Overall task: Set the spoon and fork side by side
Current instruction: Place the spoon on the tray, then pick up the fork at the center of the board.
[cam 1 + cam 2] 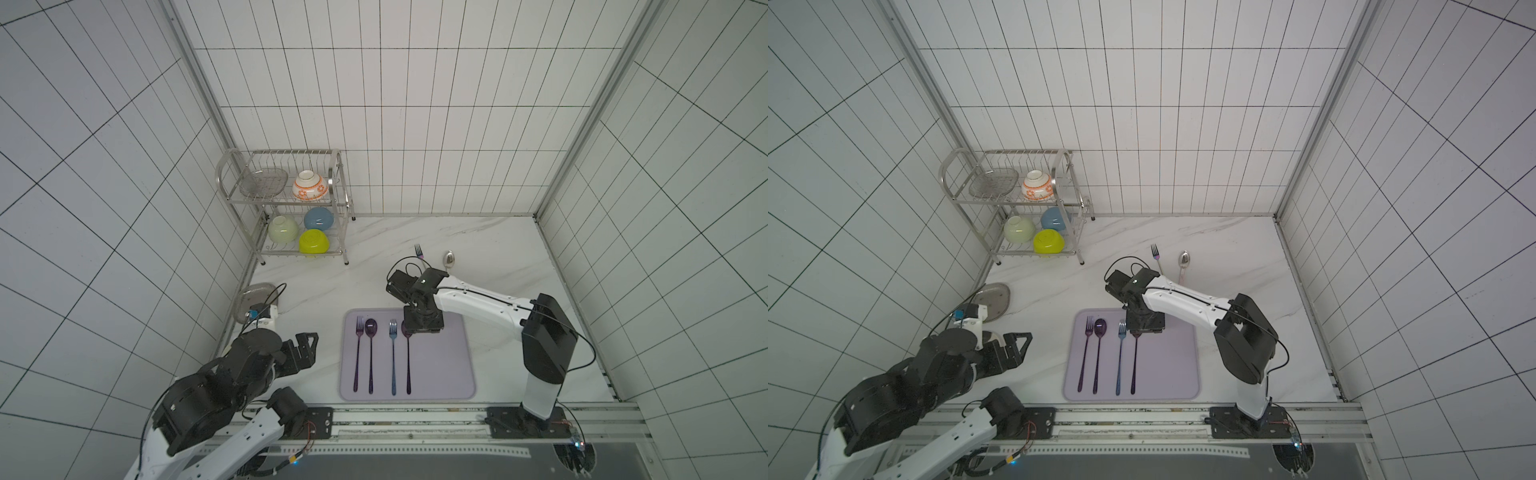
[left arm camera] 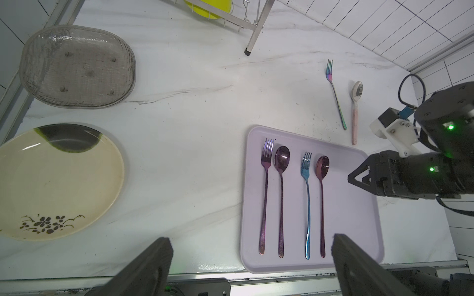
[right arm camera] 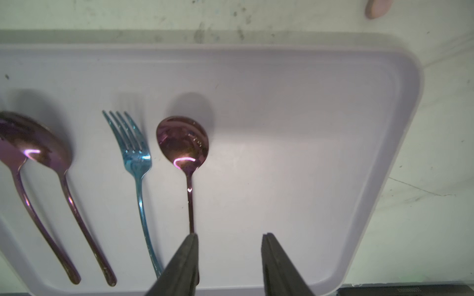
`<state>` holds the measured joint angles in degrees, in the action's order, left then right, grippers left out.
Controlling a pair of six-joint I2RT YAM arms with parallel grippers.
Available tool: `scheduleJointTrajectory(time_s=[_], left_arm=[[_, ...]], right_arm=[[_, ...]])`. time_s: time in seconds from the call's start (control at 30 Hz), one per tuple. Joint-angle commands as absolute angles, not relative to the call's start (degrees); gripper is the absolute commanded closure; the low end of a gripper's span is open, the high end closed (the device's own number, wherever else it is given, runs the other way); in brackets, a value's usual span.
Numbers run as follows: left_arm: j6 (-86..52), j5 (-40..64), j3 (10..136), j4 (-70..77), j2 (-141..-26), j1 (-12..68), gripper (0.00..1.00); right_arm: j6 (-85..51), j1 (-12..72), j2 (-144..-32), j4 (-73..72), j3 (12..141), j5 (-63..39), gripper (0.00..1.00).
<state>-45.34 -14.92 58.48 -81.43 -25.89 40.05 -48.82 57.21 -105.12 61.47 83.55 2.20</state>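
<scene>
Four pieces lie on the tray [image 1: 451, 374] as two pairs, handles toward the near edge: purple fork [image 1: 358, 353], purple spoon [image 1: 370, 332], blue fork [image 1: 393, 353] and, rightmost, the rose spoon [image 3: 182, 141]. It sits parallel and just beside the blue fork, as the task asks. Your right gripper [image 3: 229, 256] hangs over that spoon's handle, jaws apart and gripping nothing. Your left gripper [image 2: 251, 239], spread wide, sits left of the tray, out of the way. Beyond the far edge lie a rainbow fork [image 1: 419, 251] and a pink-handled spoon [image 1: 448, 258], probably your next pair.
</scene>
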Motion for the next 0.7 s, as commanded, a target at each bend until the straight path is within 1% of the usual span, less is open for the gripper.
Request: scheduleJointTrajectory(time_s=[0.0,0.17,0.33,0.47,0.67], left_arm=[[-44.2,-12.6,57.5,-78.1,-27.9,39.9,0.02],[-44.1,-10.9,56.7,-75.0,-30.9,39.9,0.02],[-43.9,-10.2,56.2,-72.5,-35.2,40.0,0.01],[-44.1,-10.6,57.0,-70.6,-38.7,39.9,0.02],[-45.1,-12.4,60.3,-68.7,-43.4,40.0,0.02]], right_arm=[[-38.8,52.5,-101.6,60.7,83.4,2.7,0.5],[-25.5,43.8,-102.0,59.7,86.2,3.1,0.44],[-15.8,36.4,-108.1,57.4,93.3,0.9,0.43],[-11.1,33.8,-116.2,57.1,101.6,1.4,0.43],[-6.9,33.2,-128.1,57.0,112.8,1.7,0.45]])
